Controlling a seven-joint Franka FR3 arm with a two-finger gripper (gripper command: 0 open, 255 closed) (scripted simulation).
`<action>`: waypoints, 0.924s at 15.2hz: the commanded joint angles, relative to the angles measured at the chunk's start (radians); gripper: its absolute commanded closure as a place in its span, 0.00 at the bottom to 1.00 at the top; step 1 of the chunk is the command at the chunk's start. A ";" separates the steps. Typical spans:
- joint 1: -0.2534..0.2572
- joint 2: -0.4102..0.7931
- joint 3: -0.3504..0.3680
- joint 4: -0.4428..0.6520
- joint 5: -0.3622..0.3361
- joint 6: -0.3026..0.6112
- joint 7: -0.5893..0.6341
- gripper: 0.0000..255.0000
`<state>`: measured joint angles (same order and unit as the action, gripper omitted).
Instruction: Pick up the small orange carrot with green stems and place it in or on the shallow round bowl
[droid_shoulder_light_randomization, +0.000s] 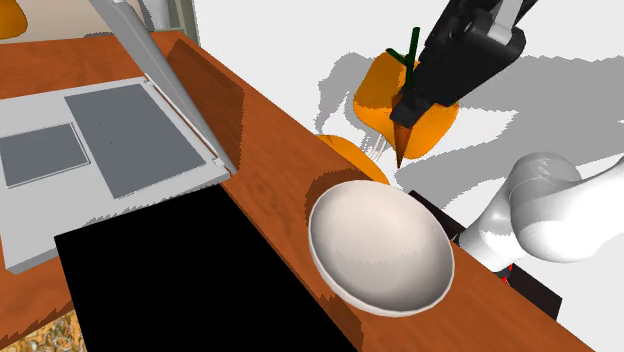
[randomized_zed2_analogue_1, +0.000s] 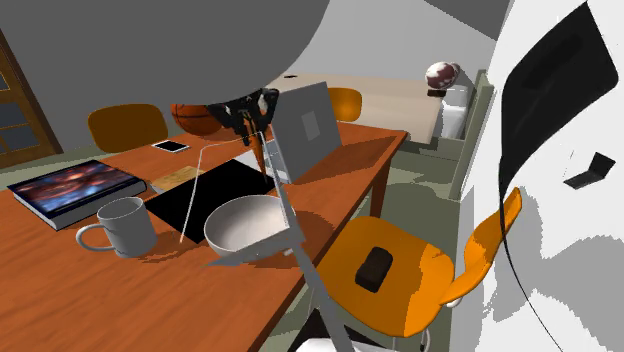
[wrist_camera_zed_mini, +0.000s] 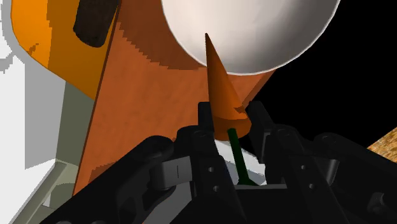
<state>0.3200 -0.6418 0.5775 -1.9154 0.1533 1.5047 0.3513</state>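
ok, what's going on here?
The gripper is shut on the carrot and holds it in the air, tip down. It hangs close to the rim of the empty white bowl on the wooden table. The carrot is not in the bowl yet.
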 joint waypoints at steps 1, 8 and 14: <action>0.024 -0.050 0.000 -0.016 0.022 -0.033 0.019 1.00; 0.053 -0.110 0.007 -0.113 0.050 0.006 0.031 1.00; 0.069 -0.143 0.018 -0.214 0.069 0.075 0.032 1.00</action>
<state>0.3859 -0.7782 0.5931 -2.1104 0.2184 1.5674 0.3828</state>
